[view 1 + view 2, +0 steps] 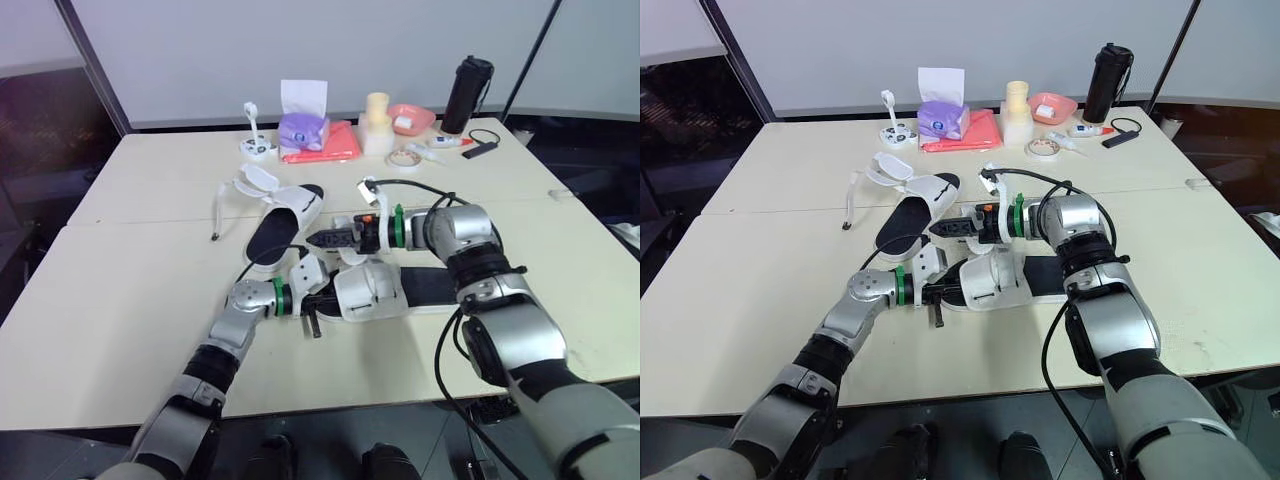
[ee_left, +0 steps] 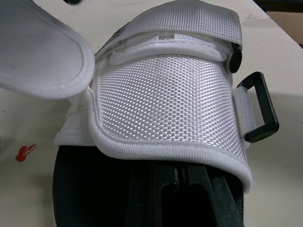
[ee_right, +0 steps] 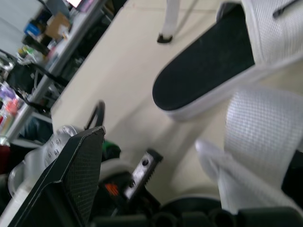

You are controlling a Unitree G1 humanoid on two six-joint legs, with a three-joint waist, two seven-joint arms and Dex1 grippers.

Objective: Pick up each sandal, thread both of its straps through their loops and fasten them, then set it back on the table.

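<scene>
The near sandal point(image 1: 375, 290) lies flat at the middle of the table point(image 1: 130, 290), directly ahead of the robot. It has a matt black footbed and a broad white upper. Seen close in the left wrist view, its woven strap point(image 2: 161, 104) is a coarse basket-weave fabric with a rolled, stitched edge. A rectangular black plastic loop point(image 2: 260, 106) hangs off one side on a short webbing tab, and an unfastened smooth-faced flap point(image 2: 42, 52) stands raised beside it. The left gripper point(image 1: 312, 300) sits against the end of this sandal. Its tip is buried under the strap edge, and it is closed. The right gripper point(image 1: 322, 239) hovers just above the same end, pointing toward the robot's left. One black cross-hatched finger point(image 3: 75, 175) stands well to one side, which reads as spread. The other finger cannot be made out, and nothing is seen pinched. The far sandal point(image 1: 290, 215) rests just behind and to the left, its straps undone and one thin strap point(image 1: 218, 215) trailing onto the table. Its sole is cut off at the frame edge in the right wrist view.
</scene>
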